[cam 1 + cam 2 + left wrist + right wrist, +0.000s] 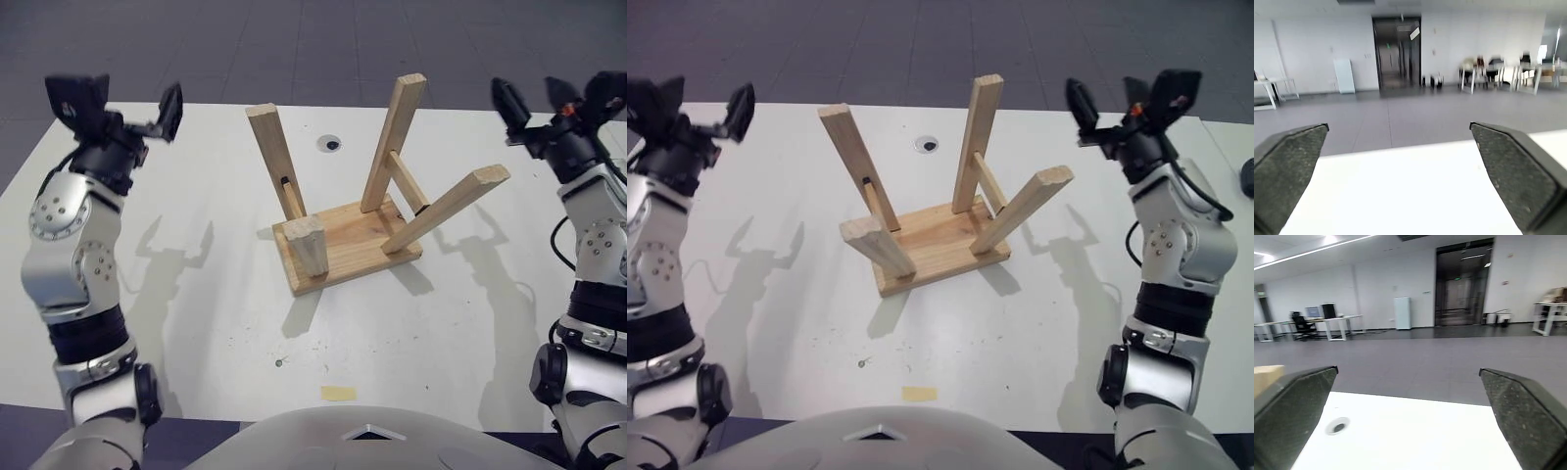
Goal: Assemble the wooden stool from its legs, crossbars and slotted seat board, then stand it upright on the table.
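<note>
The wooden stool lies upside down in the middle of the white table [196, 323]. Its seat board [348, 245] rests flat, and several legs stick up from it: a tall one at the back left [277, 157], a tall one at the back right [394, 137], one leaning out to the right [446, 208] and a short-looking one in front [306, 250]. A crossbar [406, 181] joins the right pair. My left gripper [122, 106] is raised over the far left of the table, open and holding nothing. My right gripper [537, 98] is raised at the far right, open too, its pads [1518, 416] wide apart.
A round cable hole [332, 144] sits in the table behind the stool. A scrap of tan tape [338, 394] lies near the front edge, with a small dark speck [278, 363] beside it. A dark object [1247, 176] shows at the table's right edge.
</note>
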